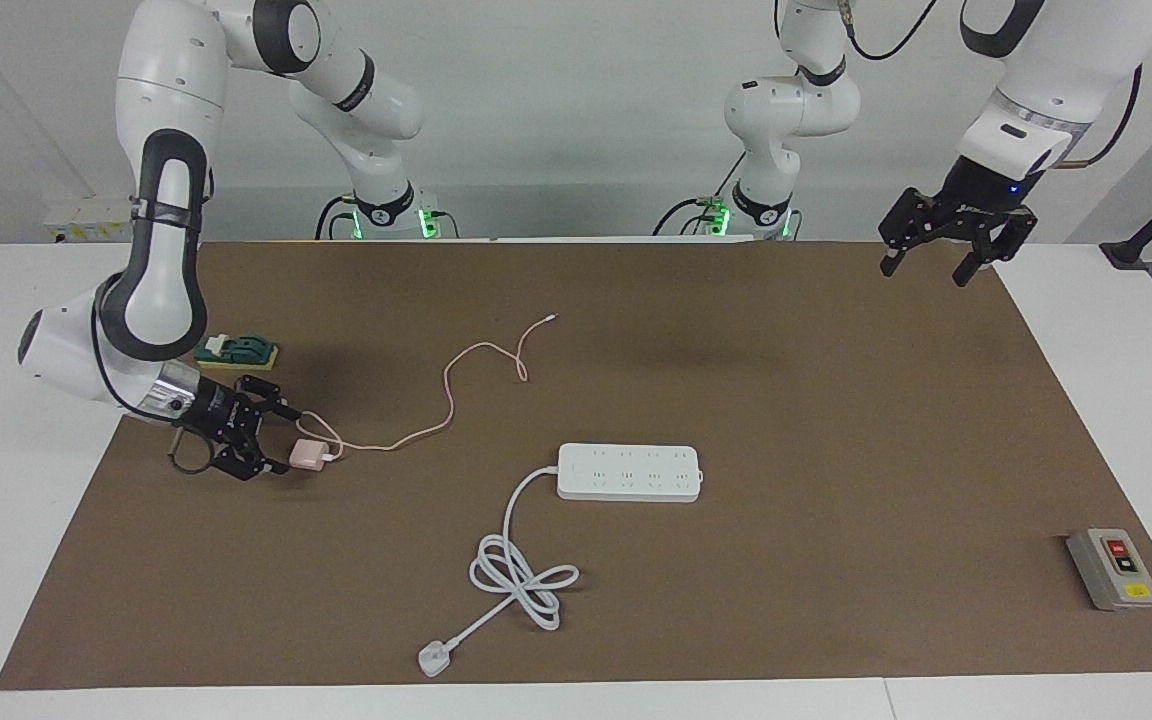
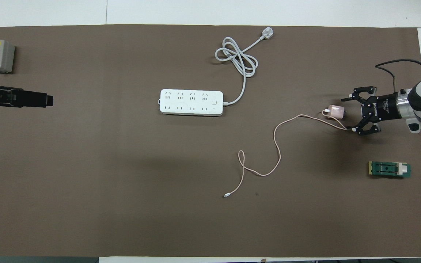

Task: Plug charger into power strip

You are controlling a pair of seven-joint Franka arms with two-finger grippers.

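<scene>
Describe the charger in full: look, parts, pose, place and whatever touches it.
The charger is a small pale-pink cube with rounded edges, plastic by the look of it, lying on the brown mat at the right arm's end of the table. Its metal prongs point toward the right gripper, whose open fingers stand on either side of the prongs, not yet closed on it. A thin pink cable leaves the other face, loops back beneath one fingertip, and trails in curves toward the robots, ending in a small free connector.
</scene>
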